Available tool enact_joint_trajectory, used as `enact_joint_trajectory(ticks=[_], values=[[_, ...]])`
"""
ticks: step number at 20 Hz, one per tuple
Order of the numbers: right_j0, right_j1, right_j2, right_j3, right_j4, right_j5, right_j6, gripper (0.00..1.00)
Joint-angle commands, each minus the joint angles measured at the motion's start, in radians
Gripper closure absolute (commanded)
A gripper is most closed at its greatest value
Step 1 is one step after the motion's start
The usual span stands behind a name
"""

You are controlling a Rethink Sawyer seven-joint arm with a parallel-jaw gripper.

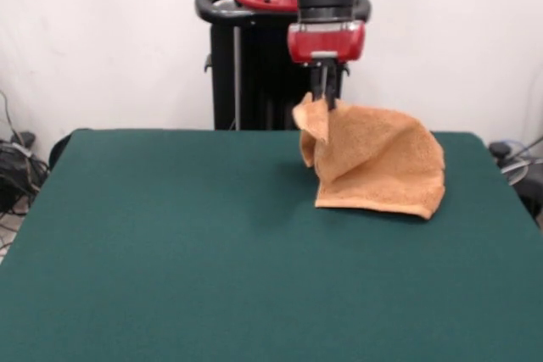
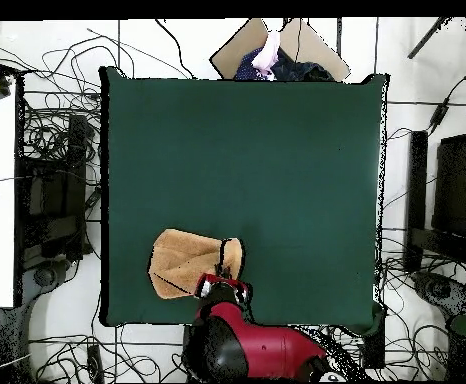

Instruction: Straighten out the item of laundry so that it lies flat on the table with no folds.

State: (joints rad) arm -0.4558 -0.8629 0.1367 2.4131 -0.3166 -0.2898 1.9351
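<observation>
I have the hand (image 1: 326, 101) clenched on one corner of the towel (image 1: 377, 167), holding that corner up off the counter (image 1: 170, 243) while the opposite hem rests on the green cloth. From the front camera the towel hangs like a slack tent: the pinched corner is the peak, a small flap droops just beside the fingers, and the cloth slopes down to a hem lying along the counter surface. It is clearly folded and bunched, not flat.

From the overhead camera I see the towel (image 2: 189, 262) near the counter edge closest to the robot's base, towards the corner on the picture's lower left, with the hand (image 2: 224, 287) over the towel's side nearest the base. The rest of the counter (image 2: 277, 160) lies green and wide beyond it.

At the far edge of the counter in the overhead camera, an open brown cardboard box shows partly, with pieces of clothing in it. Cables (image 2: 52, 130) lie tangled on the floor around the counter.
</observation>
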Motion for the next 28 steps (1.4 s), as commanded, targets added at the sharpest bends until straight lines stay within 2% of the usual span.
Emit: enact_joint_trajectory(ticks=[1, 5, 12, 15, 19, 26, 28], values=[[0.024, 0.049, -0.089, -0.191, -0.103, 0.054, -0.037, 1.00], [0.085, -0.001, -0.187, -0.251, -0.129, 0.100, -0.074, 1.00], [0.054, -0.019, -0.203, -0.363, -0.212, 0.169, -0.088, 1.00], [0.085, 0.016, -0.271, -0.427, -0.213, 0.131, -0.061, 1.00], [0.077, 0.067, -0.289, -0.474, -0.215, 0.051, -0.015, 1.00], [0.061, 0.144, -0.279, -0.481, -0.205, -0.055, 0.060, 1.00], [0.012, 0.188, -0.211, -0.477, -0.227, -0.055, 0.092, 1.00]])
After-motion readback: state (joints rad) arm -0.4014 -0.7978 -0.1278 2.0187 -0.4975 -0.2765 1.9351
